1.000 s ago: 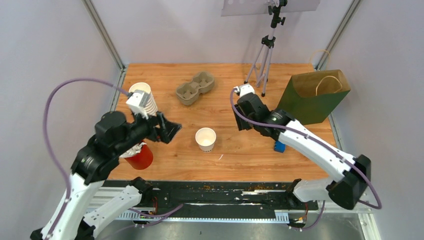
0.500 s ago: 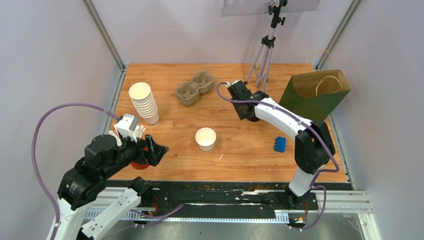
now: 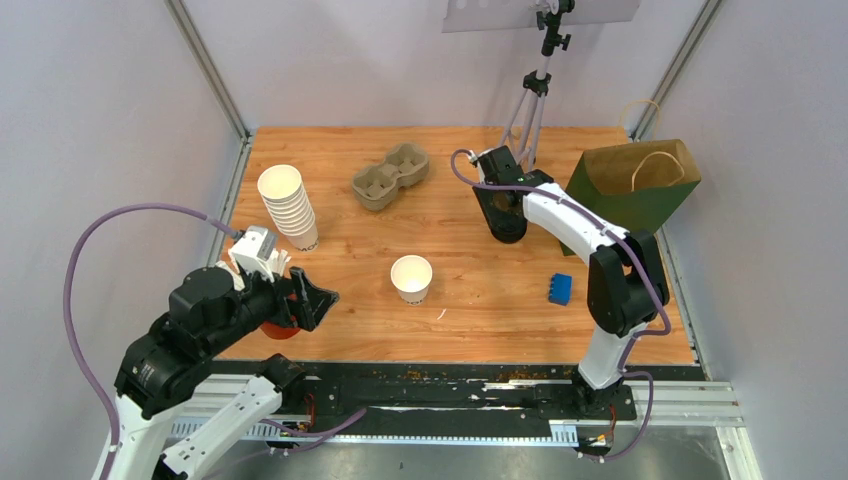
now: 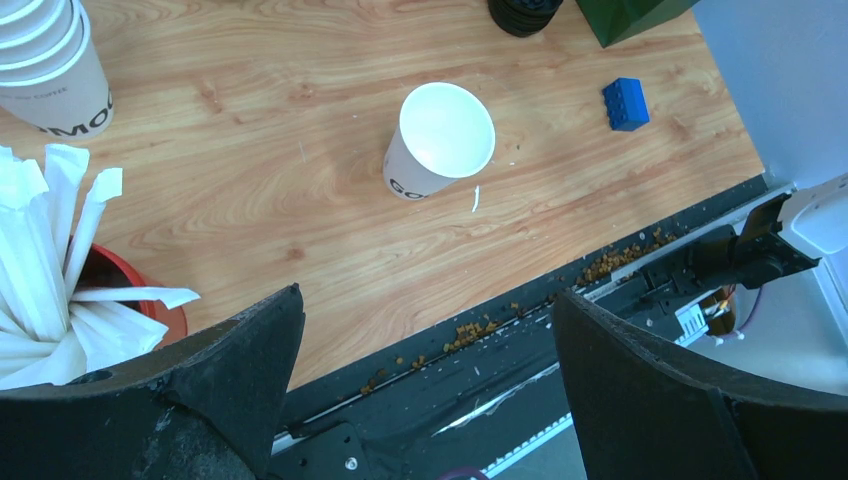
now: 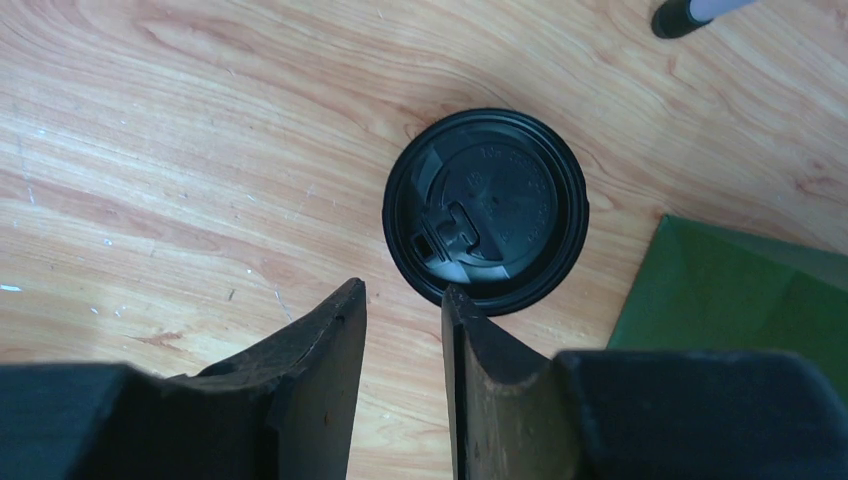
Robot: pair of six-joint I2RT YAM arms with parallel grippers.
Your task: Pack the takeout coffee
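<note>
Lid point(image 5: 487, 210) lies just ahead of the right gripper point(image 5: 400, 300), whose jaws are narrowly parted and empty (light, thin, likely flexible: pinch its rim); left gripper point(image 4: 428, 300) gapes.

Wooden table point(image 3: 480, 300) bears cup stack point(image 3: 288, 205), pulp carrier point(image 3: 390, 176), white cup point(image 4: 440, 140) (lidless), blue block point(image 4: 625, 104), green bag point(image 3: 630, 195), and black lid point(image 5: 485, 210) stack.

Wooden table point(image 3: 480, 290), pale grey walls point(image 3: 100, 100), metal corner posts point(image 3: 208, 70).

One open cup point(image 3: 411, 278), one stack of black lids point(image 5: 485, 210), one green bag point(image 3: 628, 195).
</note>
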